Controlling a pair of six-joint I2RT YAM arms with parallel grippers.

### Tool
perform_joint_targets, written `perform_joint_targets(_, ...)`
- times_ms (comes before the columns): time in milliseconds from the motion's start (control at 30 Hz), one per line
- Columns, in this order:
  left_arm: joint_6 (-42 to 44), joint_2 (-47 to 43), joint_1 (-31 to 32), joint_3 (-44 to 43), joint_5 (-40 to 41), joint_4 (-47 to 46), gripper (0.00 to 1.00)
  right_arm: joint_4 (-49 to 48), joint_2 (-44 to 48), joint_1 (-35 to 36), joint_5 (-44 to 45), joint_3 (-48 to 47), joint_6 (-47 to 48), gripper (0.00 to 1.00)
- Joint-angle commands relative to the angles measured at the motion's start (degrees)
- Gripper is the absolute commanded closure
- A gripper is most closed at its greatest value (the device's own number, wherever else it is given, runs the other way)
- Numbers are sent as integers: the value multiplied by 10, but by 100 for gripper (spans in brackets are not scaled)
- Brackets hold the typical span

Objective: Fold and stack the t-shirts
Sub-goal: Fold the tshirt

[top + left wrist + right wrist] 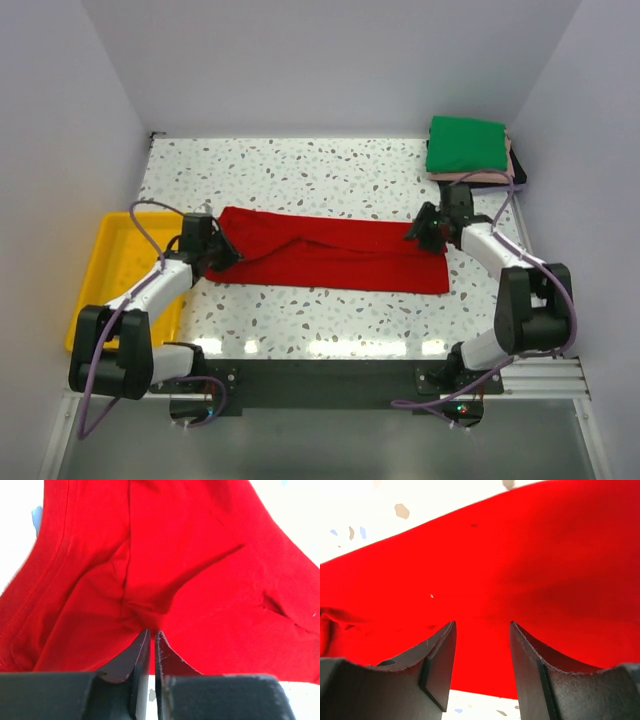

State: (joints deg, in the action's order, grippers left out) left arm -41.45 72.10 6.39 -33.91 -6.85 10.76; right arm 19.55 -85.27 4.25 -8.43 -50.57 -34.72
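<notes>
My left gripper (152, 631) stood at a narrow slit, soft red cloth puckered at its tips; I couldn't tell if it gripped. My right gripper (482, 625) gaped wide over the same red t-shirt (330, 255), a long creased strip just right of the shallow yellow tray (110, 240). A folded green t-shirt (466, 145) sat well right of that tray.

Top view high from behind, wrist views close, all sharing red t-shirt (330, 258)

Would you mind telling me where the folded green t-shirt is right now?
In the top view, the green t-shirt lies on a pale pink shirt at the table's far right corner, just beyond the right pincer.
</notes>
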Motion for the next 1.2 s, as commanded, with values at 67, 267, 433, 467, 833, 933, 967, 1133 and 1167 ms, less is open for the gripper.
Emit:
perform_joint_targets(67,-10,3,6,23,-33,-48,73,-24,-52,43,21,-62,2,50)
perform_joint_targets(267,-1,-23,9,6,-38,-31,52,-4,-92,95,40,-118,24,51)
perform_joint_targets(433,5,-34,9,-52,-26,4,62,28,-135,140,60,-184,52,53)
perform_joint_targets(467,4,-33,9,-59,-26,7,66,33,-143,146,63,-193,61,55)
perform_joint_targets(833,-23,56,48,-86,-16,-31,93,53,-212,255,106,-268,105,59)
perform_joint_targets(933,-44,76,59,-58,-2,-50,100,66,-233,269,131,-283,109,60)
perform_joint_targets(967,-50,79,62,-39,1,-59,100,67,-236,269,140,-281,111,60)
perform_joint_targets(1133,-78,85,64,16,11,-96,100,72,-241,269,182,-269,118,59)
perform_joint_targets(1167,-79,87,64,27,11,-99,100,73,-241,269,189,-268,120,59)
